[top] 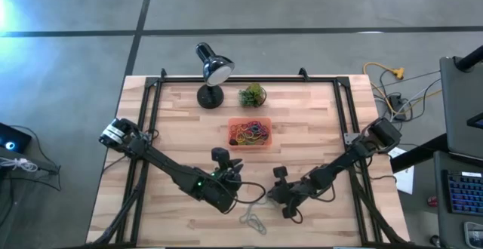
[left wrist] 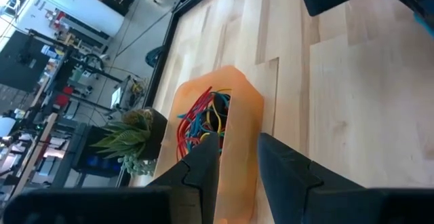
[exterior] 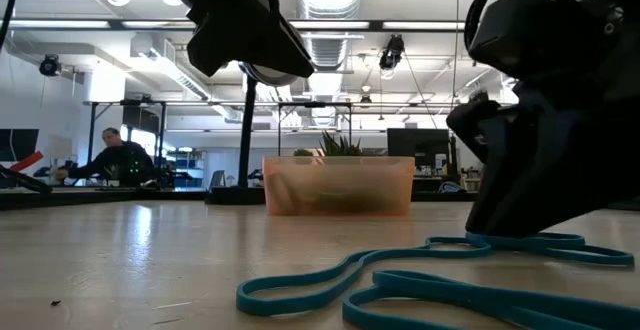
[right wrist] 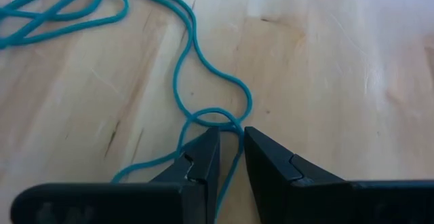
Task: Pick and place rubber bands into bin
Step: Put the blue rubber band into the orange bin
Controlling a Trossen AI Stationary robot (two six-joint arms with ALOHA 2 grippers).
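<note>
**Right gripper on the last teal band, bin already well stocked**

Teal rubber bands (exterior: 420,275) sprawl closest to the low camera, long thin loops lying flat and tangled on the wooden table (top: 309,121), near its front edge. From my seat I see the right gripper (right wrist: 230,139) down on them: its two fingers stand a narrow gap apart, and a strand of the band runs up into that gap, with a small loop crossing just at the tips. I judge the strand is pinched or about to be, but I cannot tell from these views whether it is truly clamped.

The left gripper (left wrist: 237,146) hangs above the table nearer the bin (top: 250,133), fingers apart with nothing between them; its wrist view looks past them onto the bin's orange wall and the heap of red, blue and yellow bands (left wrist: 203,115) inside. The bin sits toward the back of the table, just in front of a small green plant (top: 252,94) and beside a black desk lamp (top: 212,72).

As for handling, I expect these bands to be very light, limp and stretchy. They will drape and trail when lifted, and neighbouring loops may come along since they overlap. A single strand is thin enough to slip out of a loose pinch, so I would take hold where two strands cross, as at the fingertips now, and lift high enough for the tail to clear the bin's rim.
</note>
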